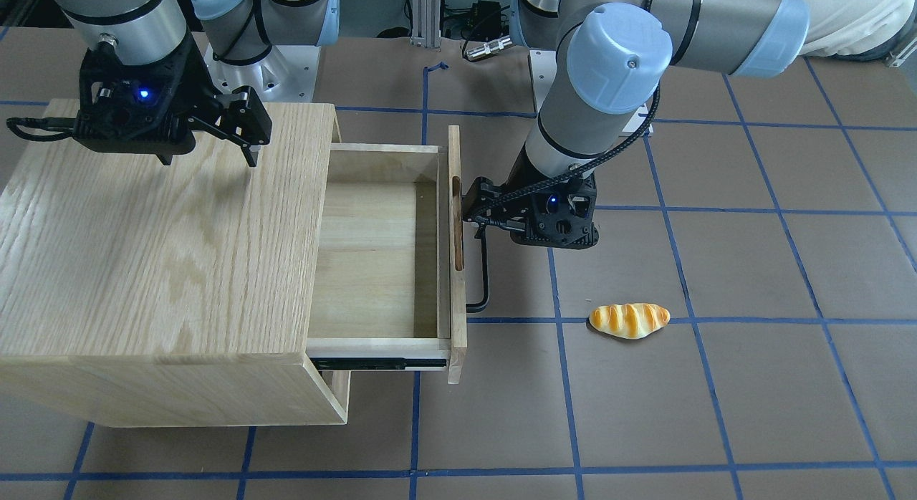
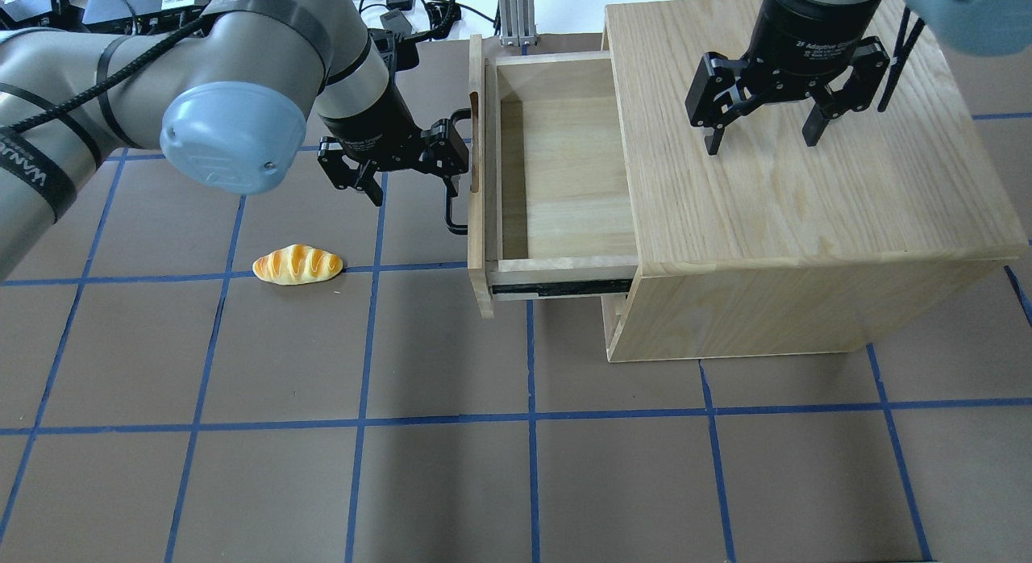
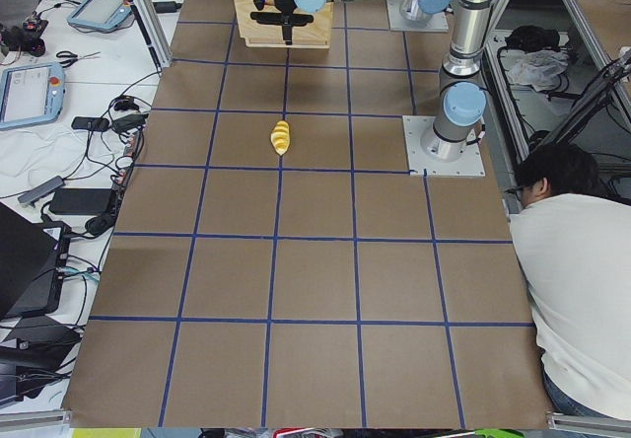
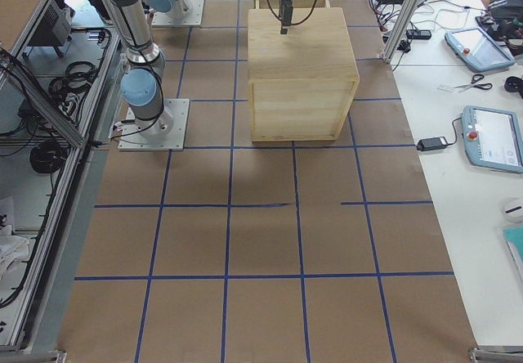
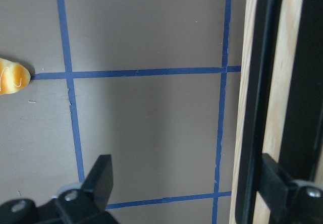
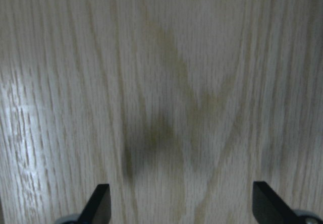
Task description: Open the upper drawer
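Observation:
The upper drawer stands pulled far out of the oak cabinet, and its pale inside is empty. Its front panel carries a long black bar handle that also shows in the left wrist view. My left gripper is open at that handle. One finger sits against the bar and panel, the other hangs over the mat. My right gripper is open and empty just above the cabinet top.
A toy bread loaf lies on the brown mat to the left of the drawer front. The mat has a blue tape grid. A person sits at the table's edge near the robot base. Tablets and cables lie on side benches.

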{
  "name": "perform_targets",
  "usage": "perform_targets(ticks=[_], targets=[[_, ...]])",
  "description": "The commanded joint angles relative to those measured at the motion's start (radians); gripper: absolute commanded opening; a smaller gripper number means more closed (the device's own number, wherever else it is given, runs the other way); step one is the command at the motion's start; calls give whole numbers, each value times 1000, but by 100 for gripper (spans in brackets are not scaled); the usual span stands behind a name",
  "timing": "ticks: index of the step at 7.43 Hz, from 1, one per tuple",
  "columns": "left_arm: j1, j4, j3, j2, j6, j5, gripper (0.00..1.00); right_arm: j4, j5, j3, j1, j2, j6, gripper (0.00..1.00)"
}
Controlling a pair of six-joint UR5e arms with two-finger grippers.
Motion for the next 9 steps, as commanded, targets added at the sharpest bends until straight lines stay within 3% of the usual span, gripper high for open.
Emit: perform_targets(ticks=[1, 6, 7, 9], targets=[[10, -70, 39, 37, -1, -3, 100, 0, 0, 0, 0, 0, 0, 100], [94, -328, 94, 189, 81, 21, 100, 0, 0, 0, 0, 0, 0, 100], [119, -359, 94, 221, 120, 105, 100, 0, 0, 0, 0, 0, 0, 100], [203, -358, 91, 249, 196, 118, 100, 0, 0, 0, 0, 0, 0, 100]])
